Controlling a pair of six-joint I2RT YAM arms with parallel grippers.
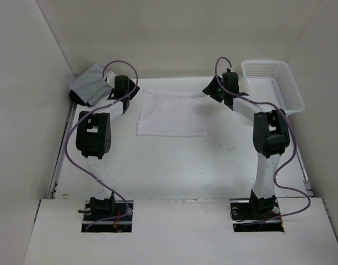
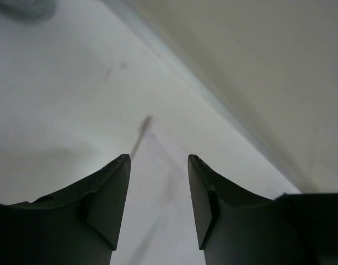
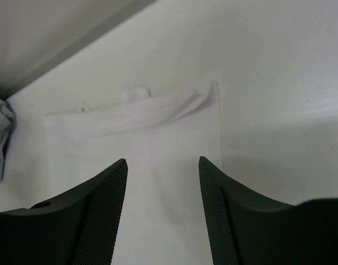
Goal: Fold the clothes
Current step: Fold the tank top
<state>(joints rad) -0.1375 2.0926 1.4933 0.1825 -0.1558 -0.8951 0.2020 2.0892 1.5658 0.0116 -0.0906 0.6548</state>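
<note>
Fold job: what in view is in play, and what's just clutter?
In play: white garment; left hand and right hand, both open.
Lying about: grey garment; basket.

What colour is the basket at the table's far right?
The basket is white, with latticed sides; the top view shows it best.
</note>
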